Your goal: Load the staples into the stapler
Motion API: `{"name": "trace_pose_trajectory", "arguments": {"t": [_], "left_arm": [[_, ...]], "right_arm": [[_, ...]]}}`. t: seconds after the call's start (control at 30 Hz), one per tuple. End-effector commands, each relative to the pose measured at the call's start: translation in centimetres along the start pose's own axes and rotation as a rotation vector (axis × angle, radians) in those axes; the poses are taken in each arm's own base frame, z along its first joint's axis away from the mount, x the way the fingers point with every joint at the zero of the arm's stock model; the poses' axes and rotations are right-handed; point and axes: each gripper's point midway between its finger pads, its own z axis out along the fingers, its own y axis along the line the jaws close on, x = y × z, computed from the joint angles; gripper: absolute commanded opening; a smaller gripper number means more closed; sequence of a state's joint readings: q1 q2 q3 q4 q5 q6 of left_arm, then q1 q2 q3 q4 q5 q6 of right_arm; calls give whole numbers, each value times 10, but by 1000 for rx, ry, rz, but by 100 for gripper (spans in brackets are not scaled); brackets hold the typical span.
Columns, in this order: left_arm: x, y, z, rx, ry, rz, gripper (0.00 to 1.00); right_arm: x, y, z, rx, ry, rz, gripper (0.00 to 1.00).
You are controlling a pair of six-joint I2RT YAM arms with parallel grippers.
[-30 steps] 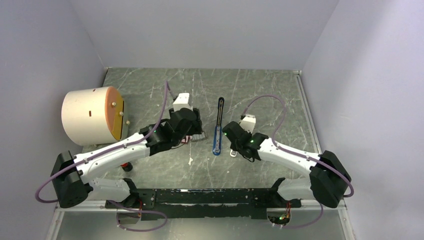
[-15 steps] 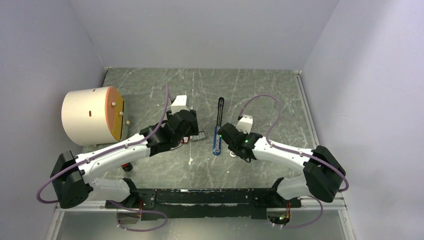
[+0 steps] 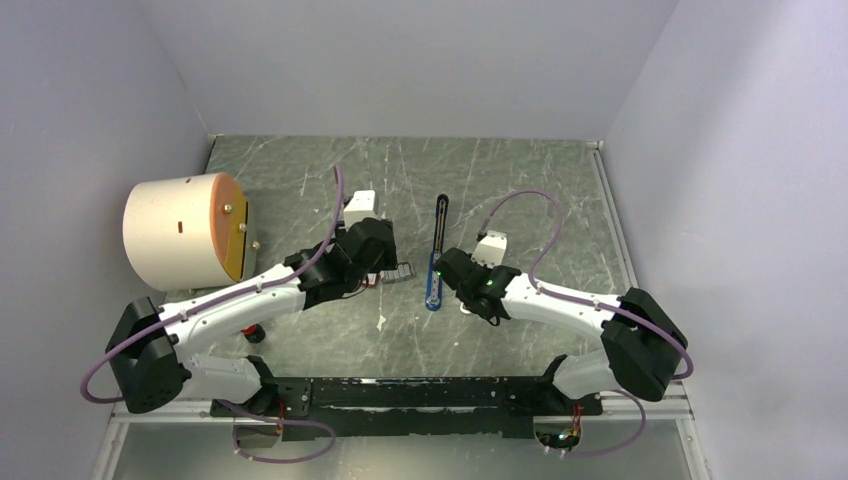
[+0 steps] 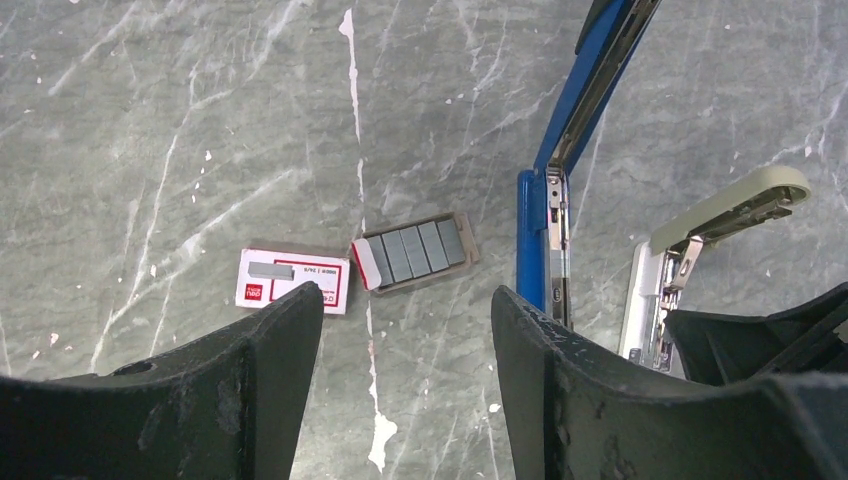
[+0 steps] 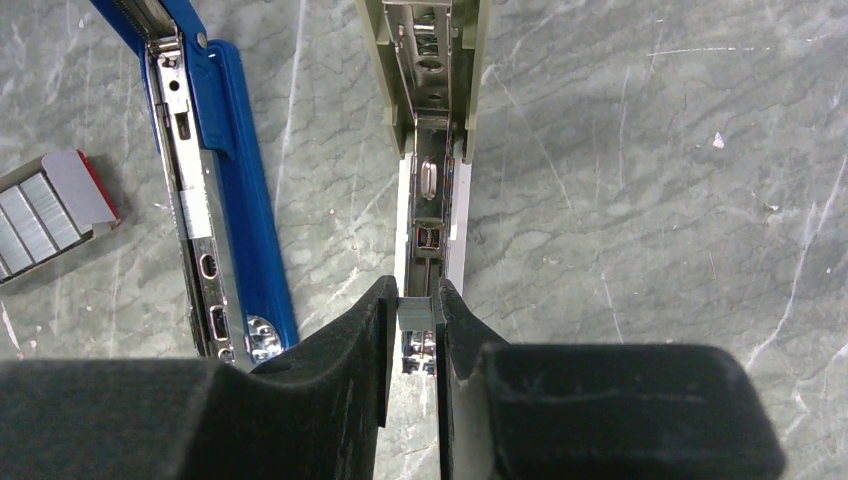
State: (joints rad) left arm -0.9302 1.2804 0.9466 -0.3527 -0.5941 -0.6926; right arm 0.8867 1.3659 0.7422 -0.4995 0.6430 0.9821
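Observation:
The blue stapler (image 3: 436,268) lies opened flat at mid-table, its metal channel showing in the left wrist view (image 4: 556,215) and the right wrist view (image 5: 200,230). The grey staples (image 4: 415,250) lie in a small open tray just left of it, also seen in the right wrist view (image 5: 35,225). The white box with red print (image 4: 293,281) lies left of the tray. My left gripper (image 4: 408,310) is open and empty, just near of the tray. My right gripper (image 5: 418,310) is shut on a small grey staple block (image 5: 418,313), over the pale beige stapler (image 5: 432,100).
A large cream cylinder with an orange face (image 3: 185,230) stands at the far left. A small red-capped item (image 3: 255,333) lies by the left arm. Side walls close in the table on both sides. The beige stapler lies open just right of the blue one (image 4: 700,240).
My right arm has shifted a little to the left, closer to the blue stapler. My left arm has drawn back slightly.

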Motion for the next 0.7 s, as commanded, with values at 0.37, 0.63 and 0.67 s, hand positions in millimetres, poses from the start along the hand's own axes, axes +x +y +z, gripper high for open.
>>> {"name": "trace_pose_trajectory", "arguments": {"t": [0.37,0.63,0.67], "left_arm": [[5,3,8,-4,22,-6,67],[5,3,8,-6,24,-6,67],[5,3,9,-6,24,-6,67]], "right_arm": [[3,-10,6,62,-29,37,21],[5,-8,8,55,-24,50,21],[5,-8,8,56,-23,51,21]]}}
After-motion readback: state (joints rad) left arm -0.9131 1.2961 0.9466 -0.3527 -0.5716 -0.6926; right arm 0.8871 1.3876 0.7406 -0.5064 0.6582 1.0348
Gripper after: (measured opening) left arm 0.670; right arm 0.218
